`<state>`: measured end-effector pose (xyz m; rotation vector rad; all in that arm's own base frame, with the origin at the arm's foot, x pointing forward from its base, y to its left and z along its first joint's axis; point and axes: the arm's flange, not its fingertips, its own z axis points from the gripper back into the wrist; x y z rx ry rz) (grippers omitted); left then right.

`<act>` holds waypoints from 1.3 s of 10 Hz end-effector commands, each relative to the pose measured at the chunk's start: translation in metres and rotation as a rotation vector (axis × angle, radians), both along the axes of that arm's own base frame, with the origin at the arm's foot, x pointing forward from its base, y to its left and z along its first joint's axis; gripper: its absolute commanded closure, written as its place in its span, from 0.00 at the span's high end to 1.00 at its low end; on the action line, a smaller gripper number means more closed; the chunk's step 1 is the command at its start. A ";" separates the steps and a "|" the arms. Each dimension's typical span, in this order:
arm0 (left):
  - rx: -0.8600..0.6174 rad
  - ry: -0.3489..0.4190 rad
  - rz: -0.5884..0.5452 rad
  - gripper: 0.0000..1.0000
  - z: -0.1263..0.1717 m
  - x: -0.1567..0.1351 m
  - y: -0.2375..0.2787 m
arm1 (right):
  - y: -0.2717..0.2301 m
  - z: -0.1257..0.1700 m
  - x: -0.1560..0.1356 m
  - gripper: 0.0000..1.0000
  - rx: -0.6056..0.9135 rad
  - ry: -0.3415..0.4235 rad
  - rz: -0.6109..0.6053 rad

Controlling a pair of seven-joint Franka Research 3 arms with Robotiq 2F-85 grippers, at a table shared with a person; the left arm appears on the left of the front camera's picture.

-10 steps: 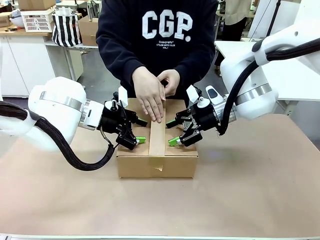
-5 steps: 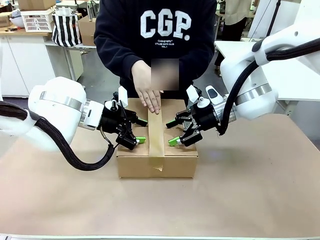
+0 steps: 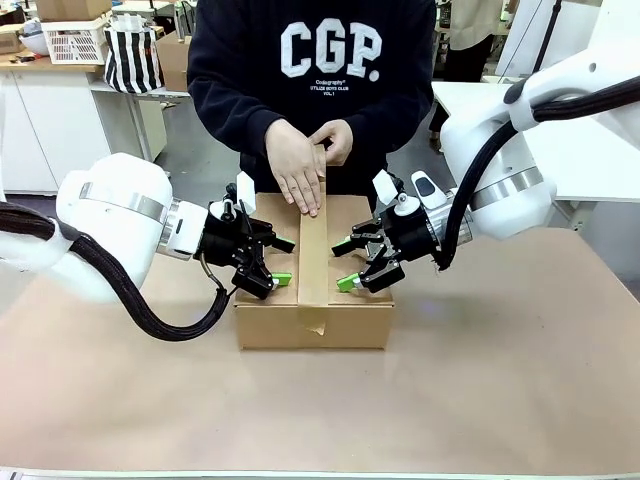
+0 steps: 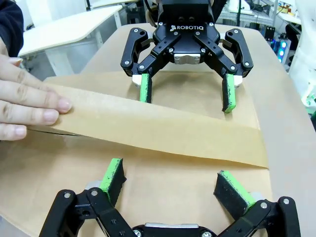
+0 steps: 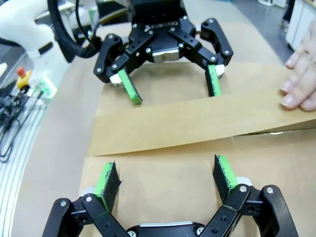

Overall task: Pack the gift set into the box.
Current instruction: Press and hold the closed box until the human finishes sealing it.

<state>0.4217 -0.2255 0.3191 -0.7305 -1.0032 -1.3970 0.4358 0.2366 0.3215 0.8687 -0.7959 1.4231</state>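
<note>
The box (image 3: 313, 300) sits closed at the centre of the frame on the table (image 3: 500, 400). A strip of brown tape (image 3: 313, 262) runs down its middle seam. The person's hand (image 3: 295, 170) presses the strip's far end. The left gripper (image 3: 274, 263) and right gripper (image 3: 349, 264) rest on the box top at either side of the tape, both spread wide, holding nothing.
</note>
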 end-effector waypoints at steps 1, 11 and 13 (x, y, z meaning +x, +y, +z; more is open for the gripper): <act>0.002 0.005 -0.003 1.00 -0.004 -0.001 0.001 | 0.001 -0.003 -0.001 1.00 -0.006 0.001 -0.001; 0.002 0.005 -0.003 1.00 -0.004 -0.001 0.001 | 0.001 -0.003 -0.001 1.00 -0.006 0.001 -0.001; 0.002 0.005 -0.003 1.00 -0.004 -0.001 0.001 | 0.001 -0.003 -0.001 1.00 -0.006 0.001 -0.001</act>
